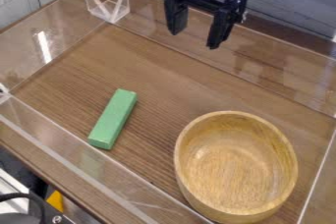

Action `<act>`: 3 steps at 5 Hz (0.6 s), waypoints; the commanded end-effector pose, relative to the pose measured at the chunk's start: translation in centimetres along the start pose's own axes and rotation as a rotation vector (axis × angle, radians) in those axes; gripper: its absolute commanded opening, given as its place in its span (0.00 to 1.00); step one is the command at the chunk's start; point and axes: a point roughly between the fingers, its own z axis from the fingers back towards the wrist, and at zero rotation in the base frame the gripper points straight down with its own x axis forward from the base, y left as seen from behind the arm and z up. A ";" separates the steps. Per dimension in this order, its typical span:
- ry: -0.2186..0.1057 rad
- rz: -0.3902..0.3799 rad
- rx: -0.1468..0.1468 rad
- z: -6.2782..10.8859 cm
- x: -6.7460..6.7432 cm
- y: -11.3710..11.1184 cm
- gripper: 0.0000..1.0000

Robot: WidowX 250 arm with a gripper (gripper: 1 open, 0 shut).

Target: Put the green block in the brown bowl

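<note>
A brown bowl point(238, 163) of light tan wood is showing clear grain rings across its floor and a thick, smooth rim that is catching a soft sheen. The green block point(113, 118) is presenting flat, matt faces of even colour, its material hard to tell. Both are sitting on a tabletop point(197, 81) of dark wood-grain finish, streaked lengthwise and looking lightly satin. Clear, glossy plastic walls point(53, 41) are ringing the surface, throwing bright reflections. The fingers point(218, 33) of the gripper point(197, 27) are appearing black and matt.
</note>
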 end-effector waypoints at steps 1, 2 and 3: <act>0.001 0.018 -0.006 -0.4 -0.8 0.6 1.00; 0.021 0.050 -0.016 -1.8 -3.1 2.4 1.00; 0.011 0.071 -0.018 -3.1 -5.7 5.3 1.00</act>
